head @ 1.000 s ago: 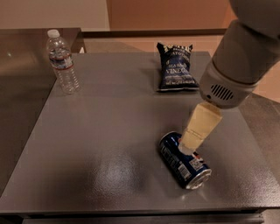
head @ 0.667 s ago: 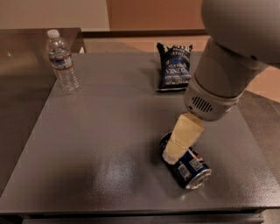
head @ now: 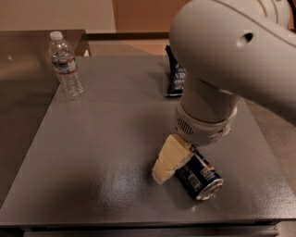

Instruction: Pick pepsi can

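Grey, faintly speckled metal makes up the desk (head: 101, 139), which fills most of the camera view and throws back a soft, dull sheen near its middle. Taking the desktop as a dial, the pepsi can (head: 200, 175) lies on its side at about 5 o'clock, close to the near edge, with its silver end turned toward 5 o'clock and its dark blue body running back toward 11 o'clock, under the wrist. The end effector (head: 172, 159) is still a little above the desk, over the can. Its cream-coloured part slants from the wrist down toward 7 o'clock and hangs in front of the can, with the tip still a little above the desktop. The rest of it is hidden behind the wrist, so I cannot tell how far open it is or whether it has hold of anything. The large pale arm (head: 231, 55) comes in from 1 o'clock and covers the upper right of the view. A clear water bottle (head: 66, 65) with a white cap stands upright at 10 o'clock. A dark blue chip bag (head: 175, 78) lies at 1 o'clock, half hidden by the arm. A shinier metal surface (head: 23, 69) adjoins the desk at 9 o'clock. Behind are a beige wall (head: 55, 14) and a brown panel (head: 143, 16).
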`<action>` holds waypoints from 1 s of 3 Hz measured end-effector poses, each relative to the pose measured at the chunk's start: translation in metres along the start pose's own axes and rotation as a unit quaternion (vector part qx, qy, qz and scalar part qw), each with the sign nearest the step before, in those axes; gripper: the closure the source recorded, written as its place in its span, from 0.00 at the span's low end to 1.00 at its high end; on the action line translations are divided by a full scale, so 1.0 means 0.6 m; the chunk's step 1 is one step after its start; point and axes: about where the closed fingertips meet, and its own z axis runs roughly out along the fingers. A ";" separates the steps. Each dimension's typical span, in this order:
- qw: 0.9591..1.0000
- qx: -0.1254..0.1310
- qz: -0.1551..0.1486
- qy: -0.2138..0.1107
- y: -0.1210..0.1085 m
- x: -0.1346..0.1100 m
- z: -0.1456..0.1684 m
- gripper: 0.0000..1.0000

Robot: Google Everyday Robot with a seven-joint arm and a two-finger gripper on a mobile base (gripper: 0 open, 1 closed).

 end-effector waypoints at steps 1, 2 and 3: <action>0.998 0.002 0.054 0.020 0.012 0.006 0.013 0.16; 0.996 0.002 0.082 0.031 0.019 0.010 0.020 0.40; 0.995 0.002 0.094 0.037 0.020 0.013 0.021 0.62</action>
